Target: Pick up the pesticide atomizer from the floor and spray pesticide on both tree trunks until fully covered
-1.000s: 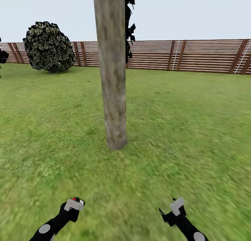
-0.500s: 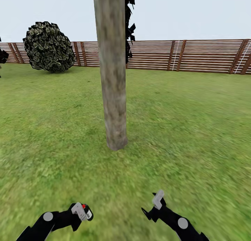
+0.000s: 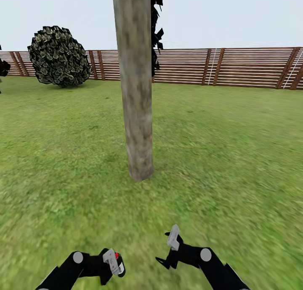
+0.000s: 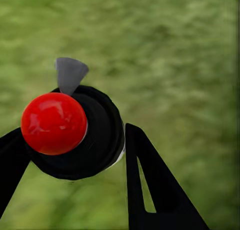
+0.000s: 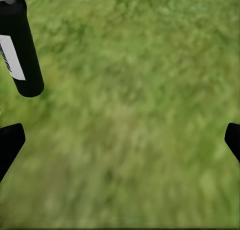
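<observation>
Pesticide atomizer [image 3: 117,262] low in the head view, a black can with a white label and red top, pinched in the left pincer [image 3: 110,264] just above the grass [image 3: 235,155]. Seen from the left wrist: red knob and grey nozzle on the atomizer [image 4: 75,130], black fingers [image 4: 150,185] closed on either side of the can, left pincer [image 4: 70,160] clamped round it. From the right wrist, the same can [image 5: 17,45] to one side over the lawn [image 5: 130,115], fingertips [image 5: 10,142] spread wide with nothing between them, right pincer [image 5: 120,142] open. In the head view, right pincer [image 3: 168,248] just beside the can, apart from it. Ahead, thick grey-beige tree trunk [image 3: 135,84] straight up from the lawn, well apart from both arms. Round leafy bush [image 3: 59,56] far left, by the brown slatted fence [image 3: 235,67] across the back. Dark foliage [image 3: 156,25] just behind the trunk.
</observation>
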